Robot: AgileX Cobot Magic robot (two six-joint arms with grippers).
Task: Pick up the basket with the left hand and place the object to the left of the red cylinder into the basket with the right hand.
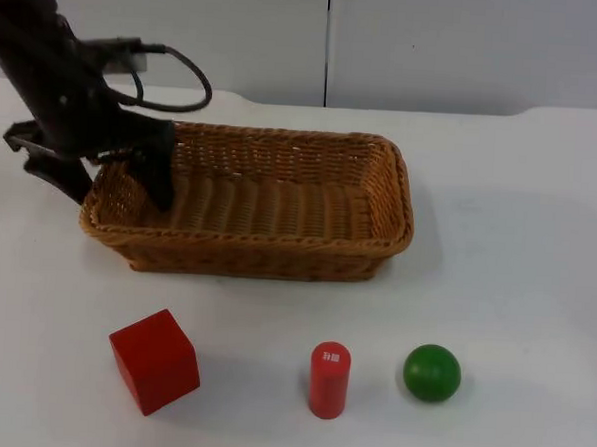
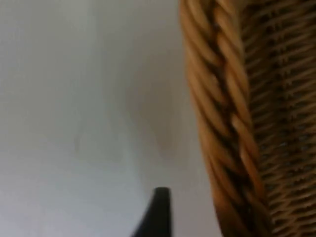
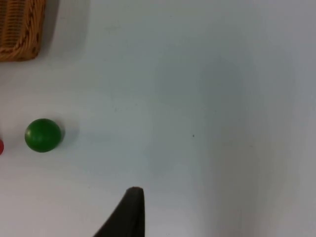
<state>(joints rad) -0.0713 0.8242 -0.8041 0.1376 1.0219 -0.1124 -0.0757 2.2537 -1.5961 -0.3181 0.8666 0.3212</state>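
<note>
Crosswise, basket [image 1: 279, 207], long axis left-right.

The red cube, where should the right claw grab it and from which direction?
Take the red cube from above, pads on two opposite flat side faces. It sits turned at an angle to the table edge, so the wrist probably needs to rotate to match. Its sides are free: the red cylinder stands well apart.

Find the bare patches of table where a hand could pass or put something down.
Free: right of the wicker basket and green ball; the strip between the basket and the red cube, red cylinder row. Crowded: the basket's left end, straddled by the left gripper.
</note>
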